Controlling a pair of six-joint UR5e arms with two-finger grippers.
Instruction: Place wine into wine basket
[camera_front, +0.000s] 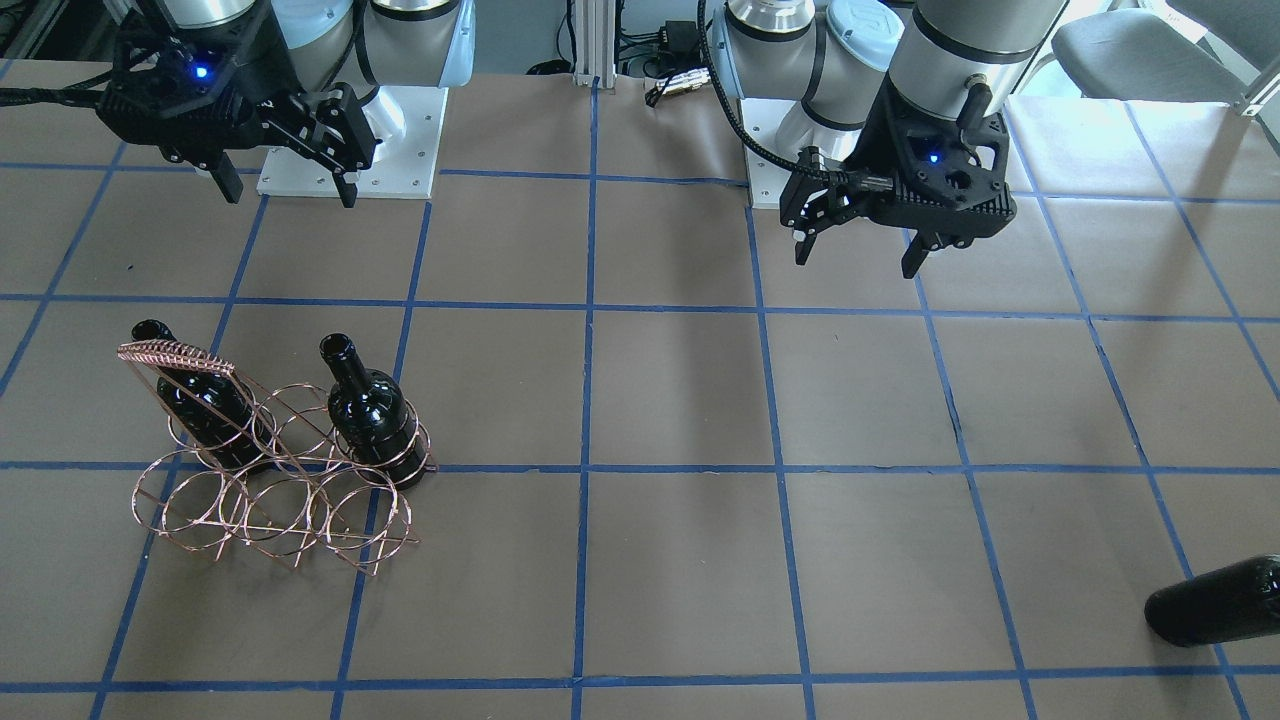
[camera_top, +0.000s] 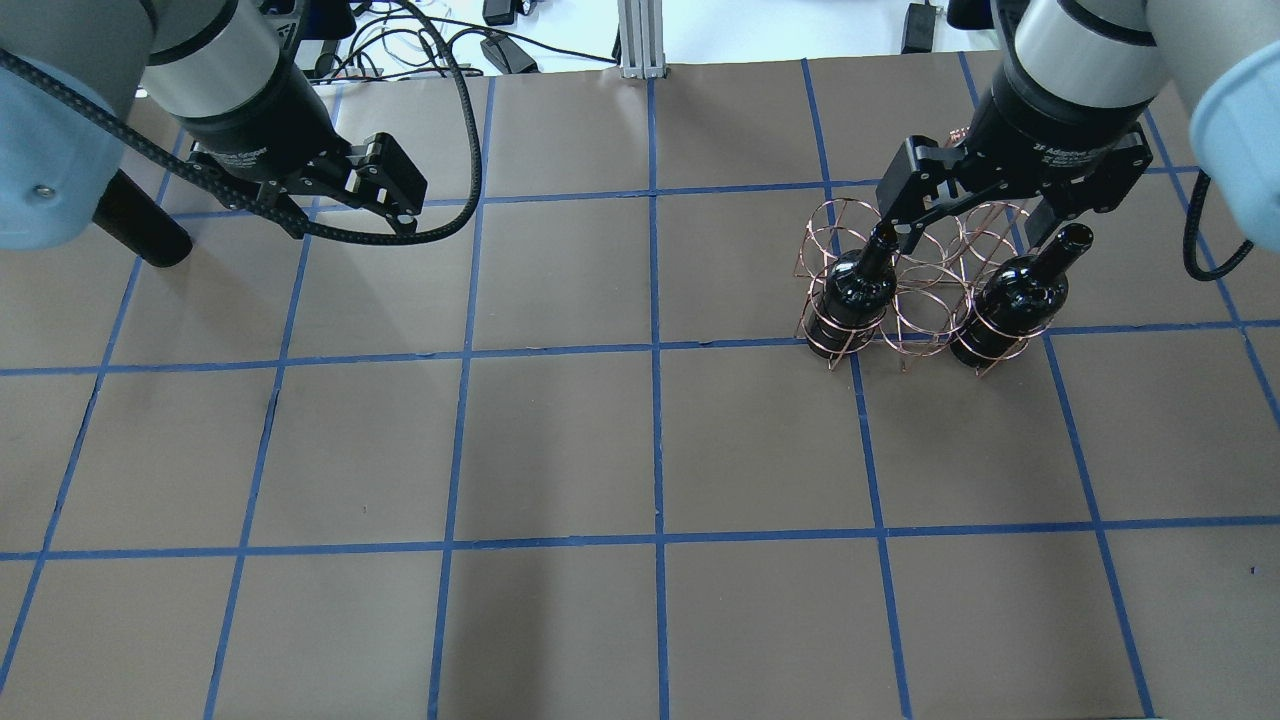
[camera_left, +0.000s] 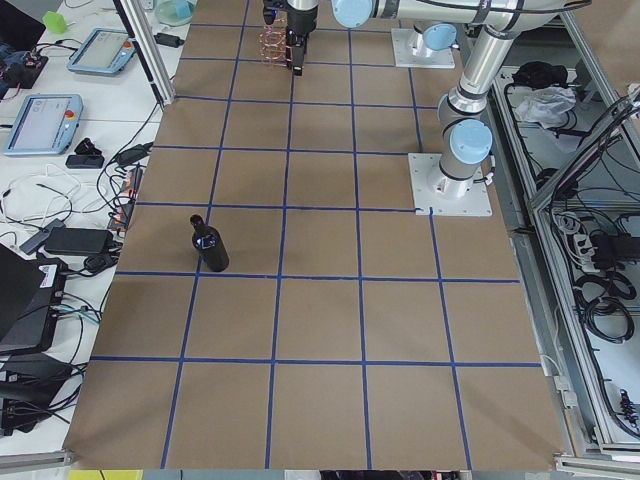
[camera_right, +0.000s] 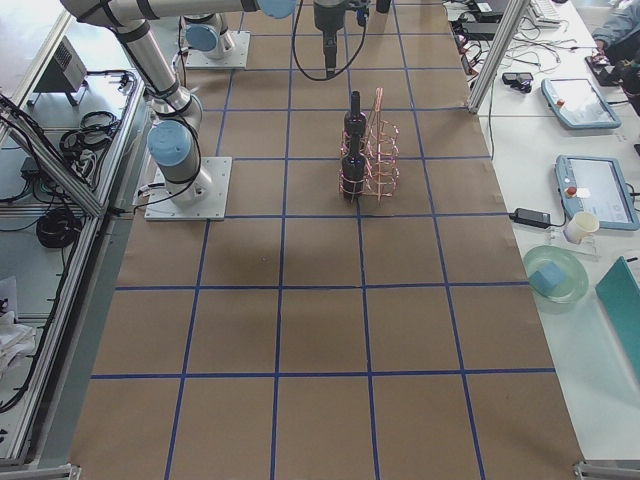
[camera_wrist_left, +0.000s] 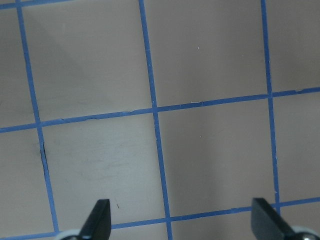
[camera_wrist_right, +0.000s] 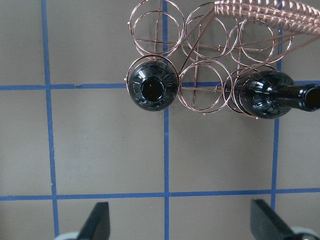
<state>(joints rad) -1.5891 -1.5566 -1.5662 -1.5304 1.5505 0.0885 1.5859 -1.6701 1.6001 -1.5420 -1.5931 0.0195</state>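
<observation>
Copper wire wine basket (camera_front: 172, 354) holds two black bottles (camera_front: 368, 415); third wine bottle (camera_left: 210, 250) stands apart.

Two bottles (camera_wrist_right: 152, 90) (camera_wrist_right: 265, 95) in end rings of wine basket (camera_wrist_right: 260, 9); tool (camera_wrist_right: 182, 221) jaws apart

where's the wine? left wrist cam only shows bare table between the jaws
Observer: One bottle stands upright and alone on the table, on the robot's left side, toward the edge far from the robot.
Operator: is the basket full
Observer: No. The basket holds two bottles, in the end rings of the row nearer the robot. The other four rings are empty.
Operator: right arm holding anything
Observer: No. The right arm is raised clear of the basket, its jaws open and empty.
</observation>
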